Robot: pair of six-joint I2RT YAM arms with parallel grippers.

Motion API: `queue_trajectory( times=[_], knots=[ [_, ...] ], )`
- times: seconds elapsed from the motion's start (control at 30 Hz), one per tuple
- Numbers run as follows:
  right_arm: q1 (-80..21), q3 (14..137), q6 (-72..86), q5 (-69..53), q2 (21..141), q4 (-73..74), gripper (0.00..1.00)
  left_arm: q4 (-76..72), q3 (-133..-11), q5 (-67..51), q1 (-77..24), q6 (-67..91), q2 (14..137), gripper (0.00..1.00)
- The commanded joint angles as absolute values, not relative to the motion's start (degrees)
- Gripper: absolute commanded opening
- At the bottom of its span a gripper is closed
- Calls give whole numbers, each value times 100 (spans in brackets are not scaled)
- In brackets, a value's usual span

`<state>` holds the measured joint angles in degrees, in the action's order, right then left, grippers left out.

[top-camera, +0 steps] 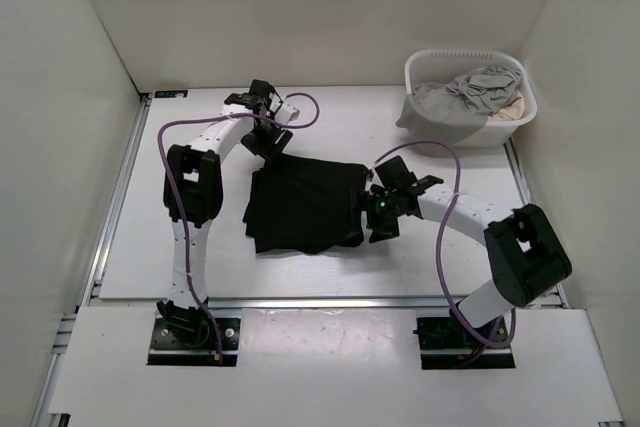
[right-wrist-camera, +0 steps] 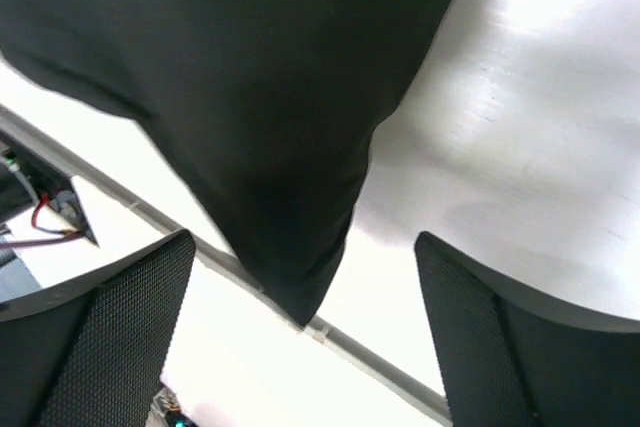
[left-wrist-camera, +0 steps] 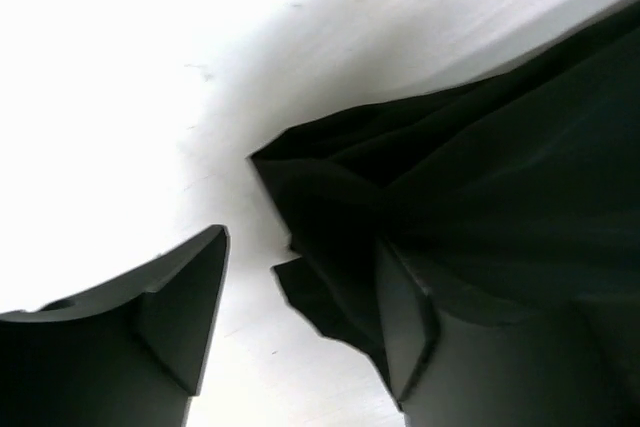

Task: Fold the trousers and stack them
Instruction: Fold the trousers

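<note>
I am looking at the trousers (top-camera: 300, 207) lying as a folded black slab in the middle of the table (top-camera: 140, 247), its wider side running left to right between my two arms. The left gripper (top-camera: 268, 142) is sitting at the far left corner. In the left wrist view its jaws are standing apart, with that corner of the cloth (left-wrist-camera: 330, 247) poking into the gap and lying against the right-hand finger (left-wrist-camera: 405, 322). The right gripper (top-camera: 378, 217) is moving just beside the right edge, also spread wide and grasping nothing, and a cloth corner (right-wrist-camera: 290, 277) is pointing into its gap. I am judging both arms about equally close, each to its own end, so the coming move is turning on pinching opposite sides.
</note>
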<state>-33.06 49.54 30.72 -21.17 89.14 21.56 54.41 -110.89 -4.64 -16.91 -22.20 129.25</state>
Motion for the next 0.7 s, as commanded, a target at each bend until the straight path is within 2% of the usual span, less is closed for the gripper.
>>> queue_trajectory(
  times=[0.0, 0.13, 0.23, 0.37, 0.4, 0.47, 0.5, 0.57, 0.67],
  knots=[
    [-3138, 5483, 2610, -2101, 8360, 2725, 96, 5536, -11355, -115, -1661, -2180, 12490, 77],
    [-2603, 5650, 2925, -2047, 8516, 2208, 98, 5537, -10865, -174, -1556, -2127, 11831, 79],
    [-2391, 6028, 3076, -1794, 9261, 2021, 91, 5589, -10188, -770, -1556, -2022, 11330, 79],
    [-2391, 6880, 3076, -1968, 10394, 2074, 66, 5590, -8943, -1563, -1608, -1969, 10759, 78],
    [-2391, 6934, 3137, -1969, 10493, 2074, 52, 5590, -8721, -1651, -1608, -1969, 10566, 76],
    [-2391, 6935, 3278, -1576, 10608, 2136, 35, 5590, -8055, -1766, -1679, -2030, 10503, 75],
    [-2312, 6804, 3331, -1460, 10608, 2136, 21, 5485, -7842, -1767, -1731, -2030, 10442, 73],
    [-2250, 6803, 3392, -1293, 10661, 2074, 16, 5301, -7351, -1705, -1731, -2030, 10441, 72],
    [-2250, 6925, 3323, -1230, 10863, 2074, 16, 4923, -7163, -1652, -1731, -1952, 10643, 71]
  ],
)
